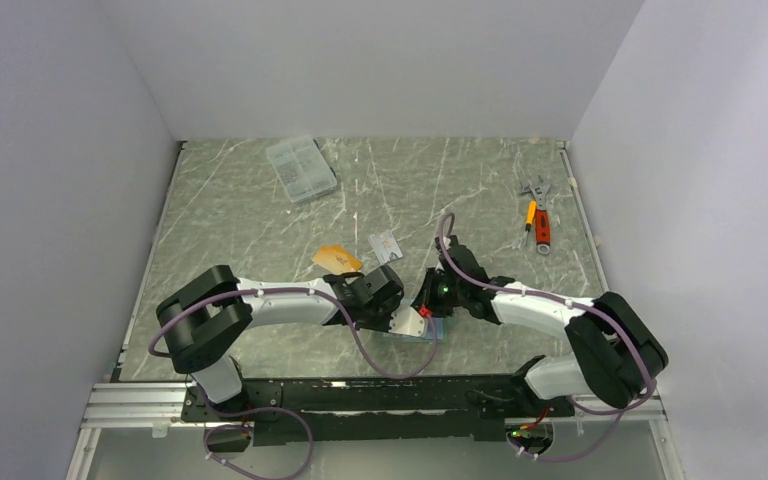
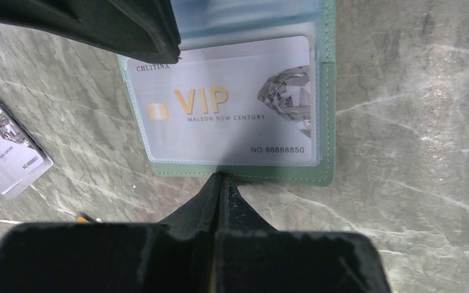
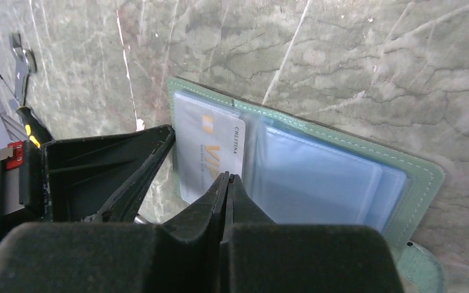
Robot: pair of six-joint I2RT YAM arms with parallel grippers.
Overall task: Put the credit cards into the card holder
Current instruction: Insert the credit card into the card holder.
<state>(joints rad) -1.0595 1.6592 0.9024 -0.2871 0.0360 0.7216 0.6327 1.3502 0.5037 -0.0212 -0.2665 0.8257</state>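
Observation:
The grey-green card holder [image 2: 244, 173] lies open on the table, its light blue sleeves [image 3: 317, 183] facing up. A silvery VIP card [image 2: 226, 107] sits inside one clear sleeve. My left gripper [image 2: 221, 177] is shut, its tips touching the holder's near edge with nothing between them. My right gripper [image 3: 226, 176] is shut too, its tips resting on the sleeves beside the card [image 3: 210, 152]. In the top view both grippers [image 1: 400, 318] [image 1: 430, 298] meet over the holder [image 1: 438, 328]. A small stack of silvery cards [image 1: 385, 246] [image 2: 9, 155] and some overlapping orange-gold cards [image 1: 335, 258] lie loose behind the left gripper.
A clear compartment box [image 1: 301, 168] stands at the back left. An orange-handled adjustable wrench [image 1: 540, 225] [image 3: 19, 67] and a small yellow-handled tool [image 1: 528, 214] lie at the back right. White walls enclose the marbled table [image 1: 240, 220] on three sides.

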